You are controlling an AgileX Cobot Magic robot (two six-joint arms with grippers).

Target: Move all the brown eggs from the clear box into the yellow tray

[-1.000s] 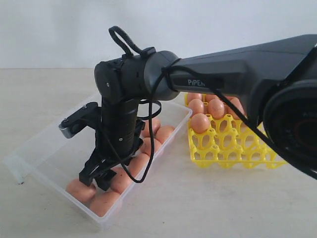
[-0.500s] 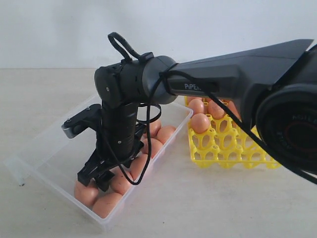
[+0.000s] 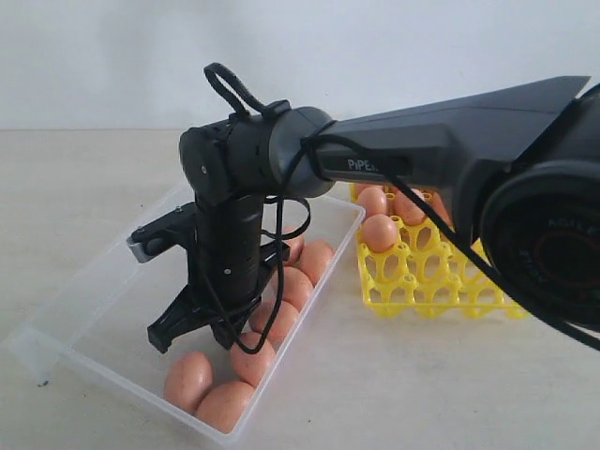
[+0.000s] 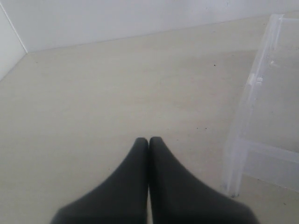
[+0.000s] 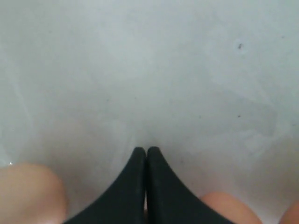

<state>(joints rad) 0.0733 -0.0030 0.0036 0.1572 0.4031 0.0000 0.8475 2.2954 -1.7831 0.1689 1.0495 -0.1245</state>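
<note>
Several brown eggs (image 3: 253,358) lie along the near right side of the clear box (image 3: 84,309). My right gripper (image 3: 192,333) reaches from the right and hangs just above the box floor beside them. In the right wrist view the gripper (image 5: 146,149) is shut with nothing between its tips, and an egg (image 5: 28,191) shows on either side of it. More eggs (image 3: 379,232) sit in the far cups of the yellow tray (image 3: 422,281). My left gripper (image 4: 148,139) is shut and empty over bare table next to a corner of the clear box (image 4: 247,116); the exterior view does not show it.
The right arm's thick dark link (image 3: 450,150) and a large joint housing (image 3: 553,244) cover the far right part of the tray. A black cable (image 3: 281,281) loops down the wrist. Pale table (image 3: 394,384) lies in front of the tray and box.
The right gripper has barely moved. The box's near corner has slid to the right, and two eggs at its near end now show uncovered.
</note>
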